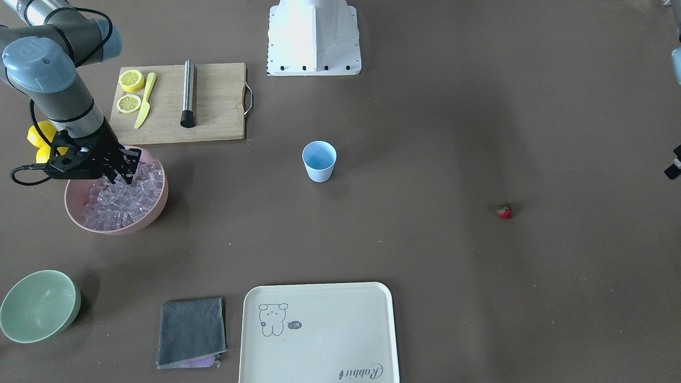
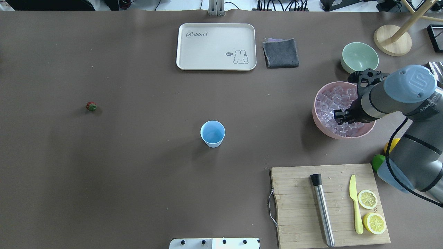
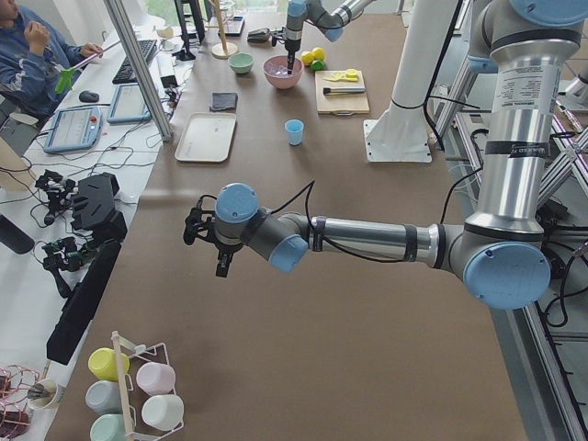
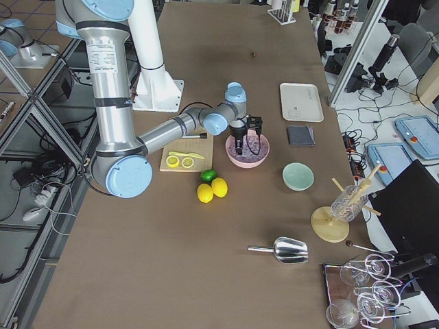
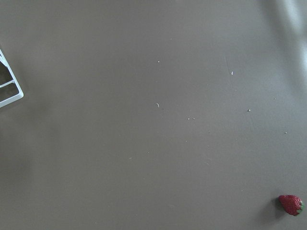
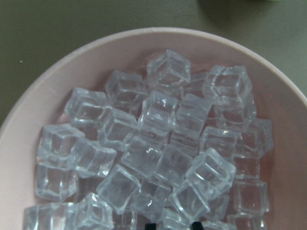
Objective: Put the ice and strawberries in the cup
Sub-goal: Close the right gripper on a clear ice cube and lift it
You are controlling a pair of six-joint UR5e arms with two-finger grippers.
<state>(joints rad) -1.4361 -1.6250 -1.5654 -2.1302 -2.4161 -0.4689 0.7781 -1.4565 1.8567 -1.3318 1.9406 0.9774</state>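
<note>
The light blue cup (image 1: 319, 161) stands upright and empty mid-table, also in the overhead view (image 2: 212, 134). The ice (image 6: 158, 143) is piled in a pink bowl (image 2: 320, 121) at the table's right side. My right gripper (image 6: 172, 225) is down in the ice (image 1: 127, 199), its fingertips a cube's width apart with one cube between them. The strawberry (image 2: 91, 106) lies alone on the table far to the left, and shows at the lower right corner of the left wrist view (image 5: 291, 204). My left gripper (image 3: 223, 268) hovers above the table near it; I cannot tell whether it is open.
A wooden cutting board (image 2: 297, 207) with two lemon halves, a yellow knife and a steel muddler lies near the robot's right. A pale green bowl (image 2: 360, 57), a grey cloth (image 2: 280, 52) and a cream tray (image 2: 216, 46) sit along the far edge. Whole lemons (image 4: 212, 188) lie beside the pink bowl.
</note>
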